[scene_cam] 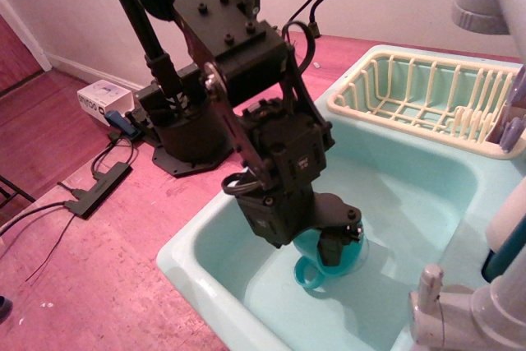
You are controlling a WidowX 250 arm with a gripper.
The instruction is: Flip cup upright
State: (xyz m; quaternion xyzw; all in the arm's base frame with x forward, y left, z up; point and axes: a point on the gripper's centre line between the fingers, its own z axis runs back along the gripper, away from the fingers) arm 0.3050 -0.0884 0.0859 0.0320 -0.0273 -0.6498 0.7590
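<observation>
Teal cup (335, 262): smooth plain plastic, darker than the pale aqua sink (427, 195); it lies in the sink's front part, loop handle toward the sink's front wall.
Writing: white box (103, 100) left of the sink has dark print, unreadable.
My claw (333, 244): down at the cup's rim; I cannot tell whether it grips.

We see cup (329, 262) in sink (411, 195), gripper (333, 246) directly above; dish rack (427, 96) sits behind sink.

Pale wall (74, 6) above a reddish wooden floor (33, 113).
</observation>
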